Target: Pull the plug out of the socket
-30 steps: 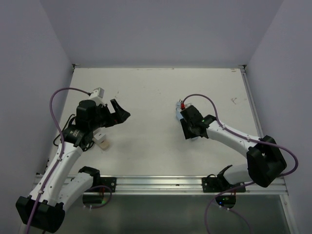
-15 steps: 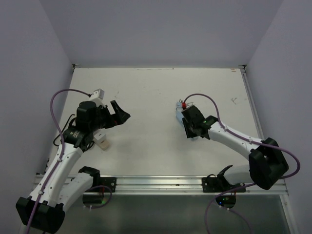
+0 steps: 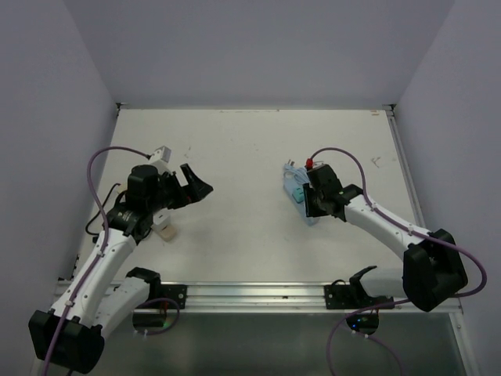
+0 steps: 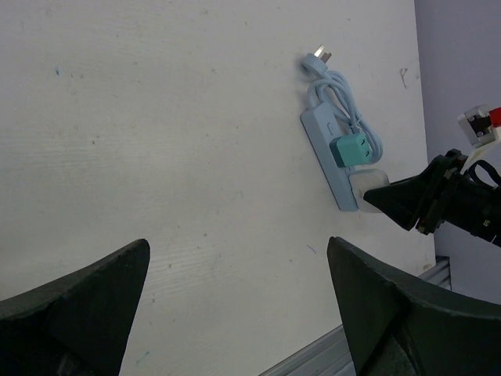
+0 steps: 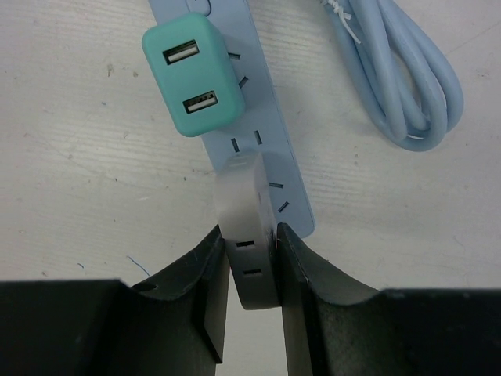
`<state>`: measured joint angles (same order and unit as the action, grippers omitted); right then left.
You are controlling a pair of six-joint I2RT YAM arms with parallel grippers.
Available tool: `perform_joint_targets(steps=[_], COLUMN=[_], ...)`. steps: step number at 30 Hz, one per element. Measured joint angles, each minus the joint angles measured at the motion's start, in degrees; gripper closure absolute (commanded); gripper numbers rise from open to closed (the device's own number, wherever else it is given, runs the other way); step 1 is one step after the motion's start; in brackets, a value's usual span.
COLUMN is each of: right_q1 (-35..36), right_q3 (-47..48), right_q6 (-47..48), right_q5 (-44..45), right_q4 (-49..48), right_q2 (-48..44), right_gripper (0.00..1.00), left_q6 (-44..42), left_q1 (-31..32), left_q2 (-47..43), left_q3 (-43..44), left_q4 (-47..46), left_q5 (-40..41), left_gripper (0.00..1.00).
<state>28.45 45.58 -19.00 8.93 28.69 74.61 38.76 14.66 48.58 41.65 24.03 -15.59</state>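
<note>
Clearly, right pincer (image 5: 250, 236) grips white plug (image 5: 241, 196) in socket (image 5: 260, 110).

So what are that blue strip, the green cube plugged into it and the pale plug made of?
The blue strip looks like moulded plastic, smooth and matte, with crisp slots. The green cube also seems plastic: rounded edges, soft sheen. The pale plug appears frosted, slightly translucent plastic. The cord is probably rubbery sheathing, since it bends in loose loops.
</note>
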Motion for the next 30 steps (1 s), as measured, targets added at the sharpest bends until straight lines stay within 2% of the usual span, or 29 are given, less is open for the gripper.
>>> perform_joint_targets(steps=[3, 7, 10, 12, 13, 14, 16, 17, 20, 23, 30], right_q1=[-0.02, -0.02, -0.02, -0.02, -0.02, -0.02, -0.02, -0.04, -0.15, -0.24, 0.15], right_q3=[0.00, 0.04, 0.04, 0.04, 0.04, 0.04, 0.04, 0.04, 0.04, 0.04, -1.14], right_q6=[0.20, 0.26, 0.28, 0.26, 0.26, 0.26, 0.00, -0.20, -0.50, -0.46, -0.90], right_q5=[0.04, 0.07, 0.07, 0.07, 0.07, 0.07, 0.04, 0.07, -0.31, -1.09, -1.95], right_q4=[0.00, 0.04, 0.04, 0.04, 0.04, 0.04, 0.26, 0.70, 1.75, 2.05, 0.33], right_q2=[0.00, 0.00, 0.00, 0.00, 0.00, 0.00, -0.02, -0.02, -0.81, -2.93, -3.50], right_gripper=[0.78, 0.79, 0.79, 0.75, 0.71, 0.61, 0.49, 0.38, 0.24, 0.20, 0.21], left_q6=[1.51, 4.68, 6.91, 8.28, 8.90, 9.92, 11.72, 12.81, 15.08, 16.35, 16.55], left_q1=[0.02, 1.68, 6.80, 11.15, 13.05, 15.17, 18.62, 20.04, 22.49, 23.54, 24.17], left_q2=[1.70, 7.50, 13.73, 17.79, 19.56, 21.81, 26.73, 29.16, 34.75, 35.93, 33.44], left_q3=[-1.20, -3.23, -3.28, -2.99, -2.75, -2.29, -1.05, -0.20, 2.12, 3.08, 3.98], left_q4=[-2.64, -7.37, -10.86, -13.31, -14.27, -15.96, -19.56, -21.07, -24.28, -25.81, -25.86], left_q5=[-1.29, -2.47, -1.22, -0.35, -0.04, 0.35, 0.42, 0.33, -0.09, 0.26, 2.64], left_gripper=[0.02, 0.02, 0.02, 0.02, 0.03, 0.03, 0.04, 0.04, 0.05, 0.05, 0.05])
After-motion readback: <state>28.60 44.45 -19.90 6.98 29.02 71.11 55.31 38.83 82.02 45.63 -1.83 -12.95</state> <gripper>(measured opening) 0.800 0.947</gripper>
